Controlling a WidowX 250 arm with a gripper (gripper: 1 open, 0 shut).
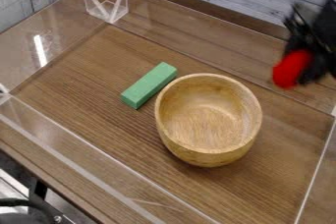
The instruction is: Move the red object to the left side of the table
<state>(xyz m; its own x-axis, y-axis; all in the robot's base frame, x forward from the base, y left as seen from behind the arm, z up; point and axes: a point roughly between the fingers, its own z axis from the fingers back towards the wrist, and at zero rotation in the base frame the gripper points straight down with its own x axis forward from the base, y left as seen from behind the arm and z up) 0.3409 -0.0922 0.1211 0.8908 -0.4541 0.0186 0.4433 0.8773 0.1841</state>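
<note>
A small, round, bright red ball-like object [290, 68] hangs above the right side of the dark brown wood-grain desk [92, 76], pinched in the black pincer [297, 63], whose jaws look partly closed around it; the view is blurred. It seems light and possibly soft, its round surface apt to slip, so gripping across the middle looks safest. A round wooden bowl [209, 119] and a green rectangular block [148, 84] sit nearby.

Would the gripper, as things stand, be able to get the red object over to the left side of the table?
Probably yes: the gripper has the red object up off the table; the wooden bowl and green block sit lower.
</note>
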